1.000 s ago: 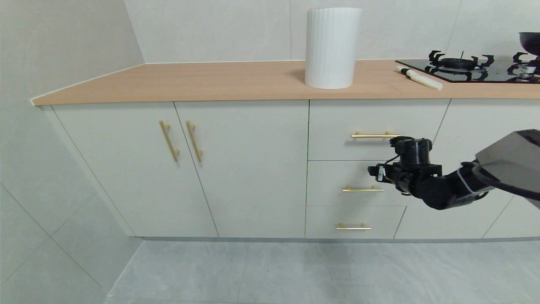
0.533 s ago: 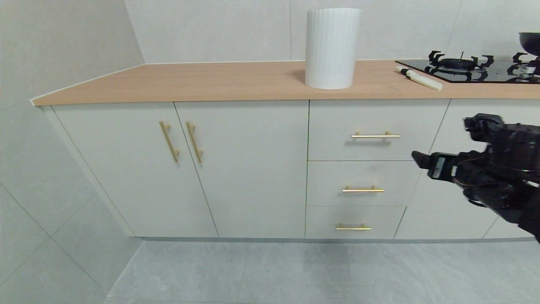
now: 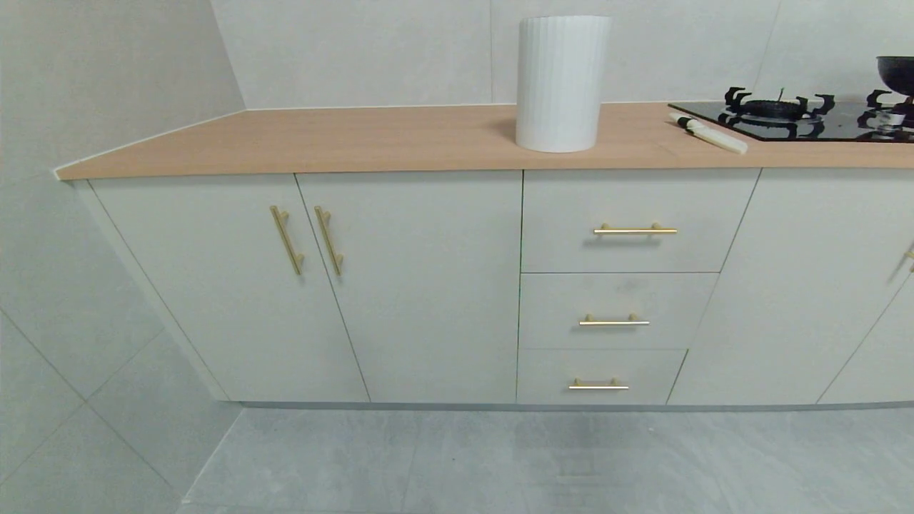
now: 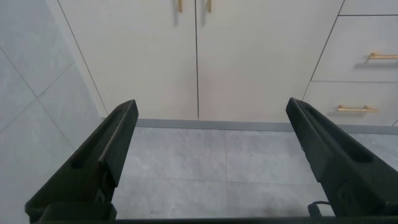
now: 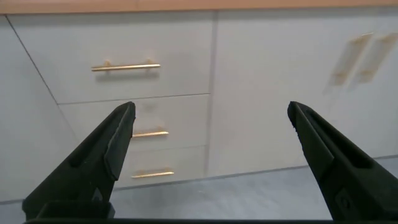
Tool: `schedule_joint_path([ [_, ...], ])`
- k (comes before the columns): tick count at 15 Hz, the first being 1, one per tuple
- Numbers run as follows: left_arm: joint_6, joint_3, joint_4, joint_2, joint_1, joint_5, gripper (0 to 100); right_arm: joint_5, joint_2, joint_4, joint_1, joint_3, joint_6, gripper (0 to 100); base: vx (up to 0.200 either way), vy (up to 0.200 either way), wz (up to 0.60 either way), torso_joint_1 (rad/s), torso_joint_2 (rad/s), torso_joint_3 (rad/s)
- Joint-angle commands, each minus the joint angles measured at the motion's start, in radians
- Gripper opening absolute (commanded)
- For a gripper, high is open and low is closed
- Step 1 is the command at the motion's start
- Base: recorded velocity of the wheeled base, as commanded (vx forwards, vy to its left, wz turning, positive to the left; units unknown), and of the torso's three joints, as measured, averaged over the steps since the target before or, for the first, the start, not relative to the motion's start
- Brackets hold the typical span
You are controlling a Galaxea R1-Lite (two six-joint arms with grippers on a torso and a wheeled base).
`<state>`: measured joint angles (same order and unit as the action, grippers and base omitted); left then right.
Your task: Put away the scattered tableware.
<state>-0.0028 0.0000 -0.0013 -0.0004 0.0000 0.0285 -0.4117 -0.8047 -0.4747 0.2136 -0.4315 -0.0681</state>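
Note:
A cream-handled utensil point(image 3: 708, 133) lies on the wooden countertop point(image 3: 357, 139), beside the hob. A tall white ribbed container point(image 3: 562, 82) stands on the counter above the drawer stack. Three shut drawers with gold handles sit below it; the top handle point(image 3: 635, 230) also appears in the right wrist view point(image 5: 125, 66). My right gripper point(image 5: 211, 111) is open and holds nothing, facing the drawer fronts from some distance. My left gripper point(image 4: 211, 109) is open with nothing in it, low over the floor and pointing at the double cabinet doors point(image 4: 196, 56).
A black gas hob point(image 3: 778, 107) with a dark pot point(image 3: 896, 71) occupies the counter's right end. Double doors point(image 3: 307, 285) with gold handles are left of the drawers. A tiled wall closes the left side; grey floor tiles point(image 3: 457, 457) lie in front.
My right arm has pulled back to the right, away from the top drawer handle, and left the head view. The drawers stay shut.

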Motion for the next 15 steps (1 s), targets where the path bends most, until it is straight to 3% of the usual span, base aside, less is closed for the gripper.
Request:
schedule_joint_path([
  [1, 0.0, 0.0, 0.0, 0.0, 0.0, 0.001, 100, -0.002, 0.412, 0.214, -0.092, 0.022, -0.085, 100, 0.0, 0.0, 0.0, 0.0, 0.0, 0.0],
  [7, 0.0, 0.0, 0.0, 0.0, 0.0, 0.001, 100, -0.004, 0.722, 0.47, -0.149, 0.023, -0.107, 100, 0.0, 0.0, 0.0, 0.0, 0.0, 0.0],
  [12, 0.0, 0.0, 0.0, 0.0, 0.0, 0.001, 100, 0.037, 0.805, 0.498, -0.207, 0.076, -0.096, 100, 0.0, 0.0, 0.0, 0.0, 0.0, 0.0],
  [15, 0.0, 0.0, 0.0, 0.0, 0.0, 0.001, 100, 0.246, 0.805, 0.484, -0.209, 0.269, 0.027, 100, 0.0, 0.0, 0.0, 0.0, 0.0, 0.0],
])
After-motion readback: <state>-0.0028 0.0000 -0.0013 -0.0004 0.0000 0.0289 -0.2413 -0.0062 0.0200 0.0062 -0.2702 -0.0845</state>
